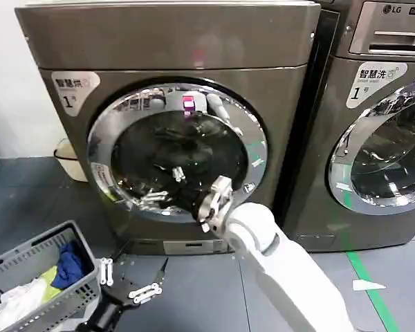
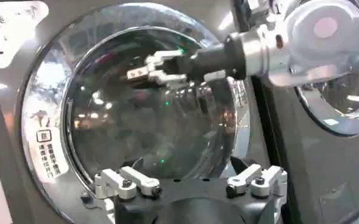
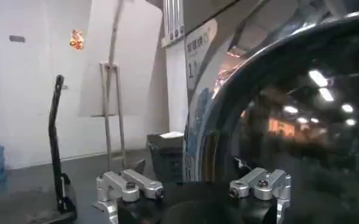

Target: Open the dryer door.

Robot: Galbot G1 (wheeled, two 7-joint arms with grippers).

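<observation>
Right end effector point(image 1: 167, 196) spread in front of the dryer door point(image 1: 176, 149), low on its glass.
The door sits shut in the dryer point(image 1: 173, 41); rigid, heavy, hinged, slick chrome rim, so hook its edge. Left end effector point(image 1: 128, 280) hangs spread near the floor.

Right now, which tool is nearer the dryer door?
Right. The right tool is up against the dryer door, over its dark glass. The left tool hangs low above the floor, short of the door.
</observation>
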